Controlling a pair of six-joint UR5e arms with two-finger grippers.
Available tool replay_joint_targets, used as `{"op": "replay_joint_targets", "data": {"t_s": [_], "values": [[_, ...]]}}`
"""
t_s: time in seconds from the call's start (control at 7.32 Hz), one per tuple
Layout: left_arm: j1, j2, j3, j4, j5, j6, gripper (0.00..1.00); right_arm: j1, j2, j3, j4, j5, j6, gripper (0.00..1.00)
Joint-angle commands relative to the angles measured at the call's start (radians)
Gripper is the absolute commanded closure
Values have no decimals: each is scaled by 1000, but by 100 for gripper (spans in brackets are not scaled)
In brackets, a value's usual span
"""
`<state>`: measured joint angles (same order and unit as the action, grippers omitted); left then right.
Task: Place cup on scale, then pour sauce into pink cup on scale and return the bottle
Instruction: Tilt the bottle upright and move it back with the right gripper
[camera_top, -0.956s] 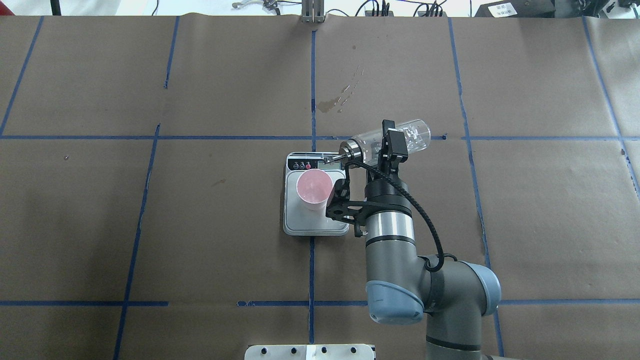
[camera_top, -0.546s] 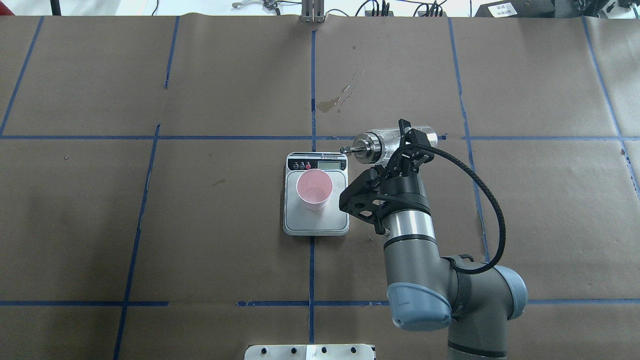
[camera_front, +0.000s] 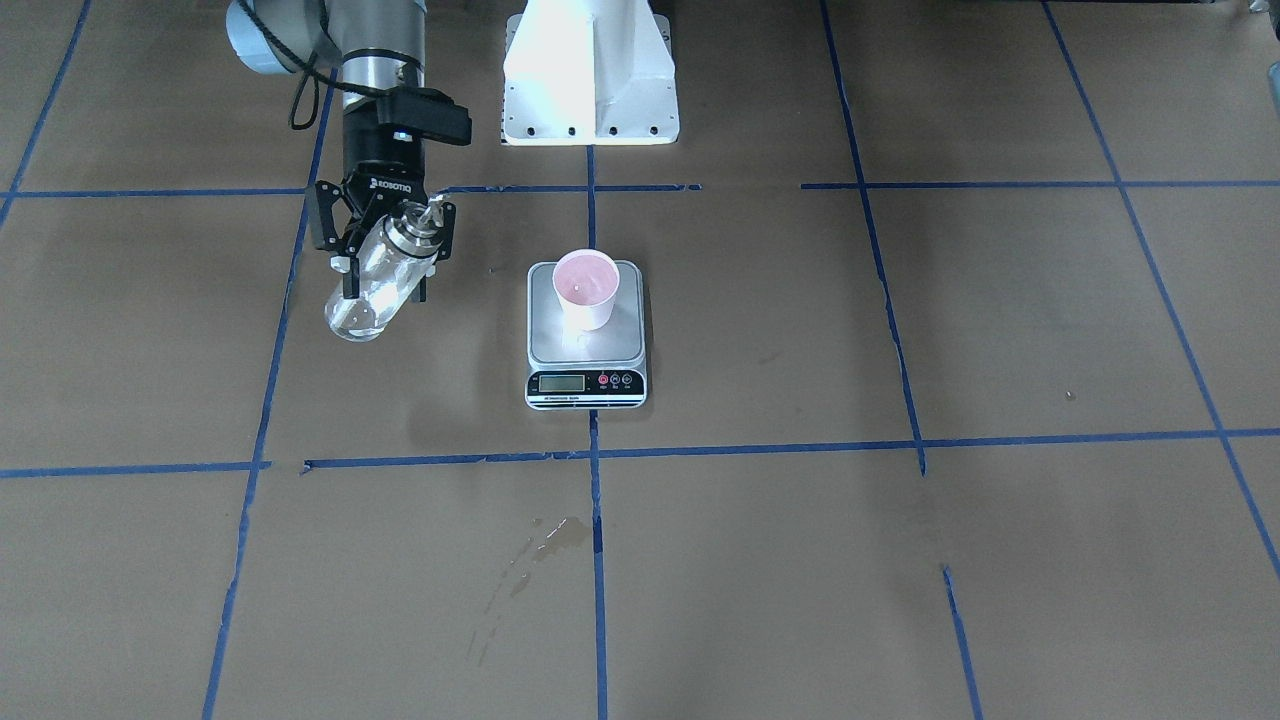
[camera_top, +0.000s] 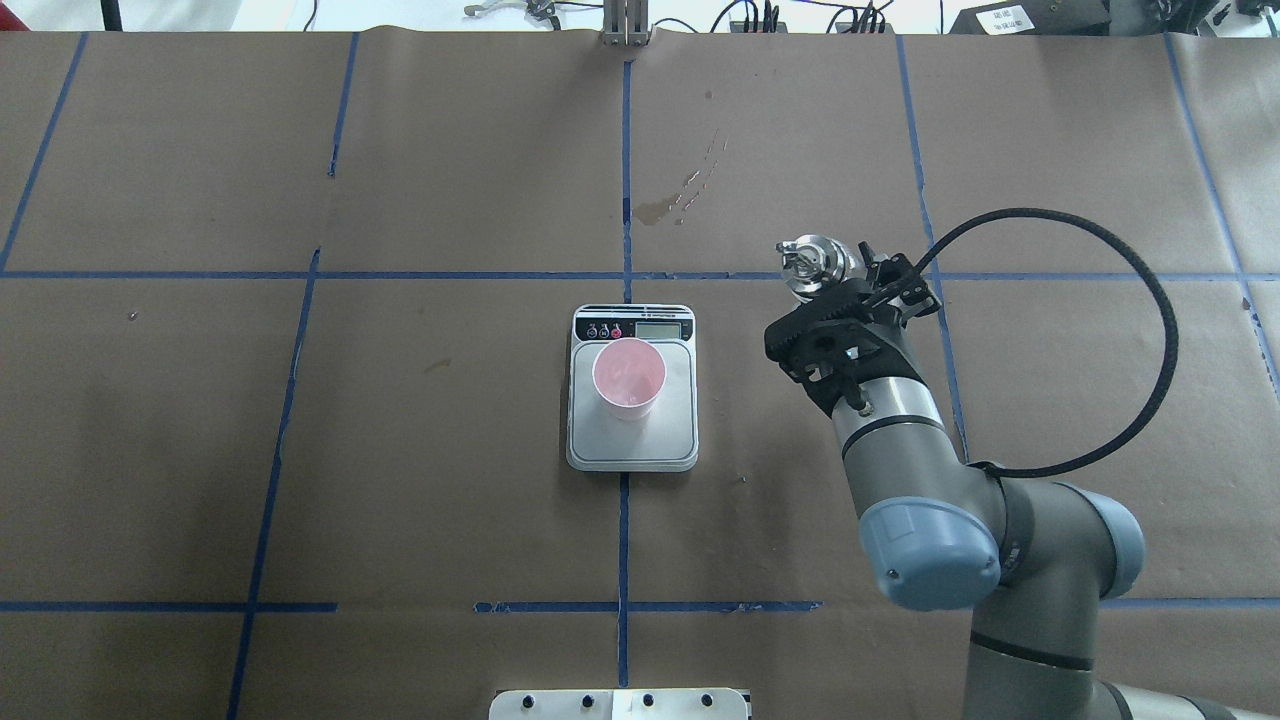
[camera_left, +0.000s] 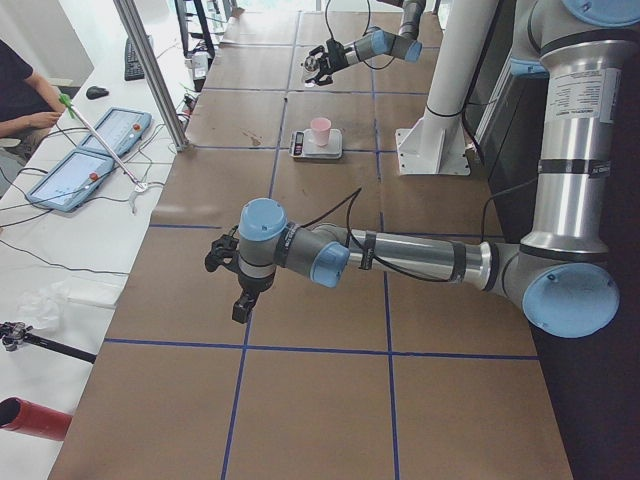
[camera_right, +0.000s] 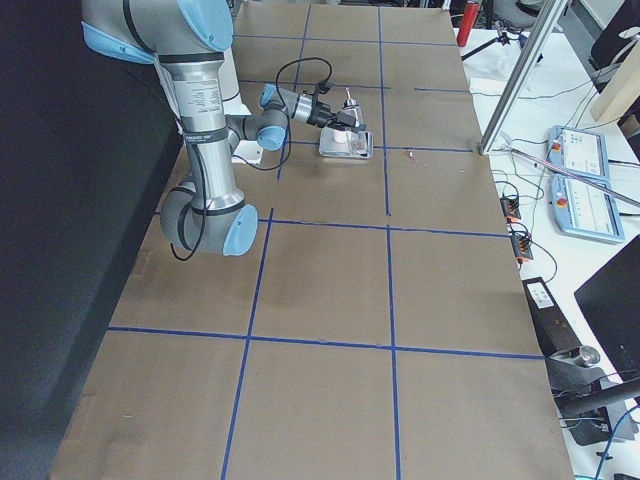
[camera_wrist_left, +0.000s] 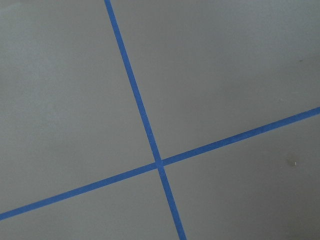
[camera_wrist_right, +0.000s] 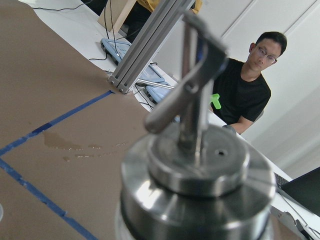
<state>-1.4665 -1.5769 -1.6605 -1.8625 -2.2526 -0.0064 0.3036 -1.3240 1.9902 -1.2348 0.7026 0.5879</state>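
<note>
The cup (camera_top: 628, 378), white outside and pink inside, stands upright on the scale (camera_top: 660, 440), whose black display strip faces away from the robot. Both show in the front view, the cup (camera_front: 586, 285) on the scale's platform (camera_front: 622, 342). My right gripper (camera_front: 385, 262) is shut on the clear glass bottle (camera_front: 362, 300), holding it tilted with spout up, off to the scale's right in the overhead view (camera_top: 808, 262). The right wrist view shows its metal collar and spout (camera_wrist_right: 192, 170). My left gripper (camera_left: 228, 262) shows only in the left side view; I cannot tell its state.
A wet spill (camera_top: 670, 205) marks the brown paper beyond the scale. Blue tape lines cross the table. The white robot base (camera_front: 590, 70) stands behind the scale. A person (camera_wrist_right: 250, 85) sits past the table's far edge.
The right arm has swung the bottle away from over the scale to the right. The bottle has turned from lying with its spout toward the cup to spout up.
</note>
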Motion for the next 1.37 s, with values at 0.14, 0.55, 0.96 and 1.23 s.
{"op": "replay_joint_targets", "data": {"t_s": [0.14, 0.55, 0.96, 1.23], "values": [[-2, 8, -30, 0, 1, -3, 0, 64, -44, 18, 2, 194, 258, 100], [-2, 8, -32, 0, 1, -3, 0, 95, -63, 22, 2, 283, 353, 100], [-3, 9, -56, 0, 2, -9, 0, 170, -188, 15, 190, 357, 480, 100], [-3, 9, -67, 0, 2, -40, 0, 170, -242, -80, 416, 345, 498, 100]]}}
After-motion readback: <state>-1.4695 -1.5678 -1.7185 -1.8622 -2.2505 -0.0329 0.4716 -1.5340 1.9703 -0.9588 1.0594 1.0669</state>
